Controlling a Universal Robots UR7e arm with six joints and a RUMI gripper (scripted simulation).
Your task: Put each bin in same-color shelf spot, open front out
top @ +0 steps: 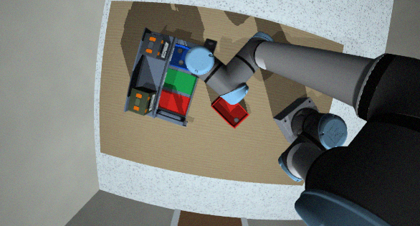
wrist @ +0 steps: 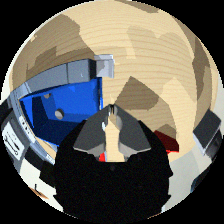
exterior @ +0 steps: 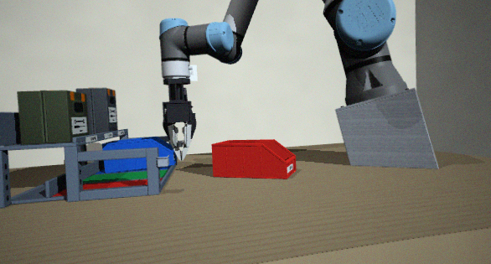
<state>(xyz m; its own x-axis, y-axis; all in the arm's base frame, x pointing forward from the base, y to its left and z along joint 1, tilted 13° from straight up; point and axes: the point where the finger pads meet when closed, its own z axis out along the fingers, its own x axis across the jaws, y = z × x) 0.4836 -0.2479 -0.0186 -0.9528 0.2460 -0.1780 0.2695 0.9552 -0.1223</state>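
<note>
The blue bin (top: 175, 59) (exterior: 130, 156) (wrist: 75, 106) stands in the shelf's lower level at the far end, open front facing out, with small round parts inside. My gripper (exterior: 181, 158) (wrist: 112, 104) is shut and empty, pointing down at the blue bin's front edge; whether it touches cannot be told. In the top view the arm hides it. The green mark (top: 182, 82) (exterior: 126, 177) and the red mark (top: 173, 103) show bare on the shelf. The red bin (top: 227, 111) (exterior: 247, 161) stands upright on the table in front of the shelf, turned at an angle, with a round part (top: 236, 120) inside.
The shelf's upper board (top: 152, 69) bears a dark grey box (top: 153, 46) (exterior: 95, 111) and an olive box (top: 140, 102) (exterior: 50, 117). A side rail (wrist: 77, 72) runs beside the blue bin. The arm reaches in from the right, above the red bin.
</note>
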